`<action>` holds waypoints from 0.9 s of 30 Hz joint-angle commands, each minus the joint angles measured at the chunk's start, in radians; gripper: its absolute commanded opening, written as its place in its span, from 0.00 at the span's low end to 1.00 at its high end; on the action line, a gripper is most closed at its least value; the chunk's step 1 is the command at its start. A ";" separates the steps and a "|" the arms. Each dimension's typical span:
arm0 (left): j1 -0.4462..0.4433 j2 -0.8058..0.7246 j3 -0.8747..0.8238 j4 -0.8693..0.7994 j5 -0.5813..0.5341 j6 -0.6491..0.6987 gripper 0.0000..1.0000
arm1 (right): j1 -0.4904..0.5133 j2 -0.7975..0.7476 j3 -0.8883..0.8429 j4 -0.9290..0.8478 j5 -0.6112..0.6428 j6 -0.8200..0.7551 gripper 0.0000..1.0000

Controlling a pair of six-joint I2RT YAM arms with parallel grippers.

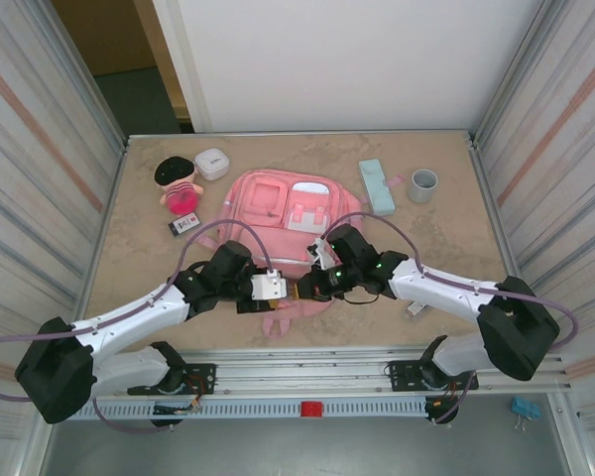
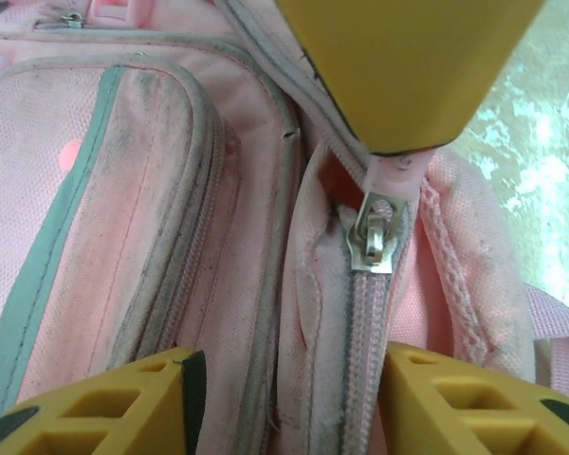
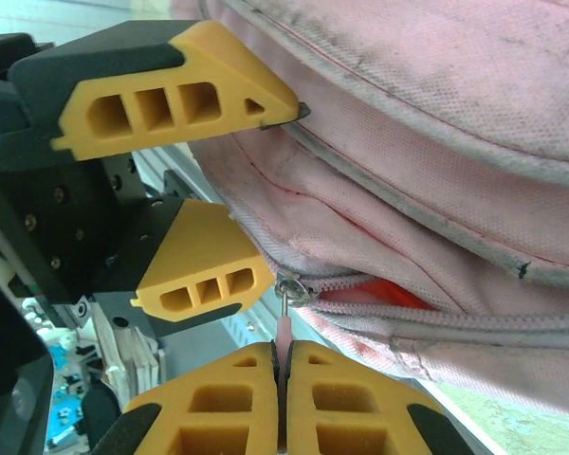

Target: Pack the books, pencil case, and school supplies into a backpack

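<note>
The backpack [image 1: 278, 203] lies flat in the middle of the table, its near end toward the table's near edge, where both arms meet. Its main zip is open by only a short slit behind the slider [image 2: 374, 237], with a glimpse of red lining inside. The right gripper [image 3: 283, 355] has its fingers pressed together on the pink zip pull [image 3: 283, 330], which hangs taut from the slider. The left gripper [image 2: 289, 384] stands spread just beside it, one finger on each side of the zip seam, holding nothing.

The book [image 1: 185, 224] lies just off the backpack's left side, toward the table's left edge. The pencil case [image 1: 377, 185] lies off its right side, toward the far right corner and beside a grey cup [image 1: 422, 184]. A small pale thing by the right arm near the near edge [image 1: 415, 307] may be the stick-shaped supply, but it is too small to be sure.

The step in hand looks like opening the main compartment, and nothing seems packed yet. The next move probably calls for the left fingers to close on the fabric beside the seam and brace it. The right could then draw the pull along the track, in line with the teeth, so the soft cloth does not bunch or jam.
</note>
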State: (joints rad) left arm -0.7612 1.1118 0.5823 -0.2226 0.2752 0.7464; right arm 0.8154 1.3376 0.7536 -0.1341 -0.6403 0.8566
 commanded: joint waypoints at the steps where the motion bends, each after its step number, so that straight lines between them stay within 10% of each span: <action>1: 0.003 0.016 0.033 0.030 0.016 -0.039 0.47 | -0.012 -0.072 0.050 -0.041 0.006 -0.066 0.00; 8: 0.032 -0.032 0.052 0.025 0.047 -0.081 0.06 | -0.092 -0.174 0.017 -0.194 0.133 -0.072 0.00; 27: 0.106 -0.185 0.035 0.019 0.178 -0.089 0.01 | -0.358 -0.224 -0.058 -0.239 0.217 -0.141 0.00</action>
State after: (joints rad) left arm -0.6762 0.9844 0.6094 -0.1860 0.4305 0.6563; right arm 0.5270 1.0847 0.7101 -0.2859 -0.5522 0.7685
